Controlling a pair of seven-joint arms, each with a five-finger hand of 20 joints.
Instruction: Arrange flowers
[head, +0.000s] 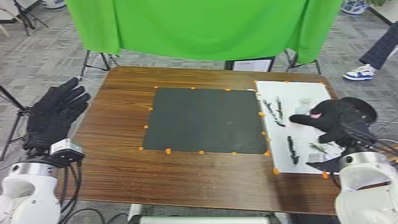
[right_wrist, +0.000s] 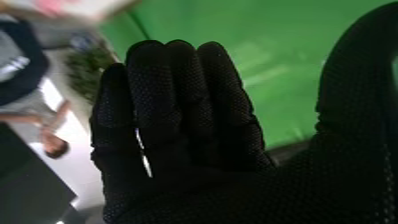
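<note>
At the table's left side, my left hand (head: 59, 114) is held up with straight fingers, holding nothing. My right hand (head: 336, 119) is over the right part of a white sheet (head: 280, 131). In the right wrist view, the right hand (right_wrist: 191, 117) has straight fingers and its thumb stands apart, with nothing between them. Dark, thin flower stems (head: 292, 150) lie on the sheet, left of the right hand. Pale flowers lie near its fingers. Beside that hand is a dark round object (head: 362, 108), partly hidden by it.
A black mat (head: 206, 121) lies mid-table, with orange markers around its edge and along the white sheet. The brown table (head: 200, 180) extends in front of both. A green cloth (head: 209, 27) hangs beyond the far edge.
</note>
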